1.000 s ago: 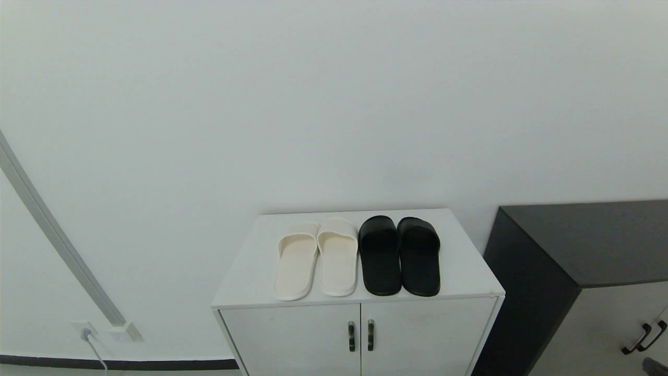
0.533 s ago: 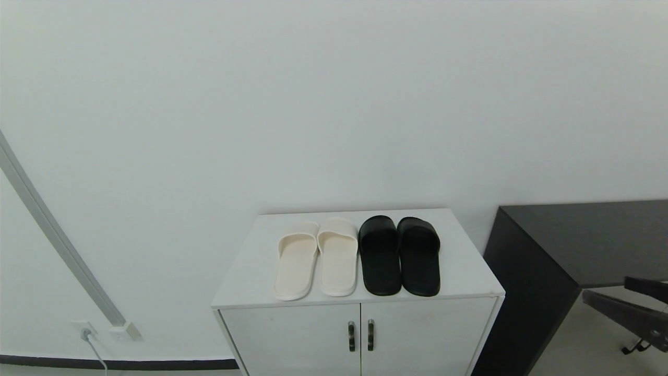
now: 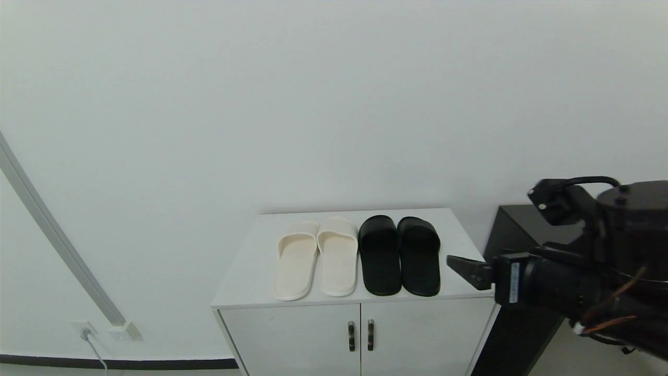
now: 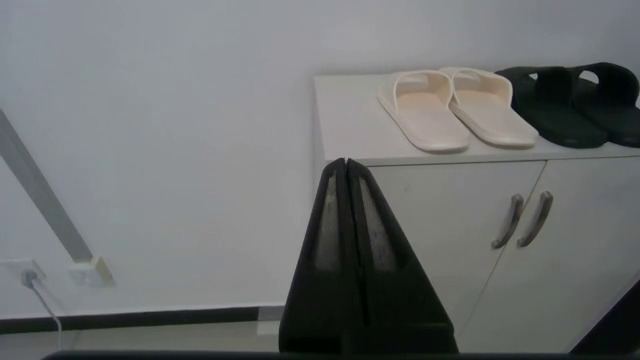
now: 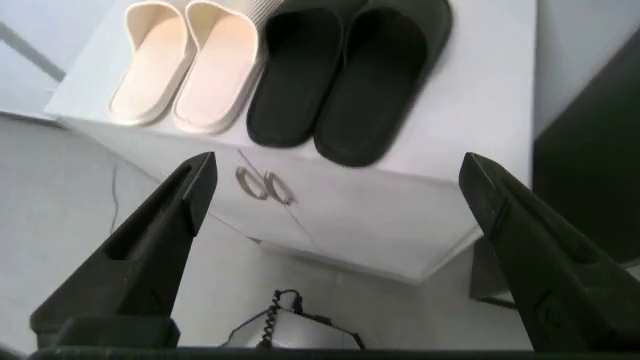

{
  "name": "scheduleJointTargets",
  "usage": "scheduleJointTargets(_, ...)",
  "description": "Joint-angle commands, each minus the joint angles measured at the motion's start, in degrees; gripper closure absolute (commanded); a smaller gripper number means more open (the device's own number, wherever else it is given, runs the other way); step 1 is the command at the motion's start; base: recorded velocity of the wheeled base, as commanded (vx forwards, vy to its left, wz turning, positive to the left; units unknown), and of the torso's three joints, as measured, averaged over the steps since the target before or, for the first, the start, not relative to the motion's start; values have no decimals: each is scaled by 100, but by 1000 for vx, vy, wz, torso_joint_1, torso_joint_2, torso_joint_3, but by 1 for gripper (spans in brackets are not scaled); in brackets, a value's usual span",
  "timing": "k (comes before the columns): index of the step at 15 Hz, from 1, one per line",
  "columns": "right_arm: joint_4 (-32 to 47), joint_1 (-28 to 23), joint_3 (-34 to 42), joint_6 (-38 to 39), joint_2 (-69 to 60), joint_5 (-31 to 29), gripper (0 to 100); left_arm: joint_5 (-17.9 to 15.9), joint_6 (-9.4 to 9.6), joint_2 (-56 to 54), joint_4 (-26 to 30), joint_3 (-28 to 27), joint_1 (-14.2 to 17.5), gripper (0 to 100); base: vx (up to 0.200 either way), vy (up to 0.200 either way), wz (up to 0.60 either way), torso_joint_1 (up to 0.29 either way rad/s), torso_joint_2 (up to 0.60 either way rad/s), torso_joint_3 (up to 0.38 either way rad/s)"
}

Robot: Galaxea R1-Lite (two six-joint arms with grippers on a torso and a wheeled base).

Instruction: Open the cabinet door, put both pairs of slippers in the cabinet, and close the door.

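- Currently the left tool (image 4: pixel 345 170) is pressed shut on nothing, with the cabinet (image 4: pixel 340 130) ahead of it, off toward the right arm.
- Cream slippers (image 3: pixel 315 258) and black slippers (image 3: pixel 399 256) lie side by side on the cabinet top, the black pair nearer the right tool (image 5: pixel 338 180).
- Upright door handles (image 3: pixel 360 335) sit below and left of that tool, and the doors are closed.
- The right tool gapes wide and empty beside the cabinet's right edge; it likely has the shorter reach. A second ago it was just at the right edge of the head view.
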Motion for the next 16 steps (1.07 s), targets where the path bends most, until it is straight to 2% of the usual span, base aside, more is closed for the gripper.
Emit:
scheduleJointTargets(1,-470,156,-518,142,1384,-568,0,-5,2,0,-2,0,2,100,0,0,0,0,0,0)
scheduleJointTargets(6,-1208,139,-975,133,2597,-1518,0,-5,2,0,-2,0,2,100,0,0,0,0,0,0)
scheduleJointTargets(11,-1507,-134,-1590,106,3440,-1588,0,-5,2,0,-2,0,2,100,0,0,0,0,0,0)
scheduleJointTargets(16,-1612,-318,-2759,-104,4618,-1544,0,-5,-7,0,-2,0,2,100,0,0,0,0,0,0)
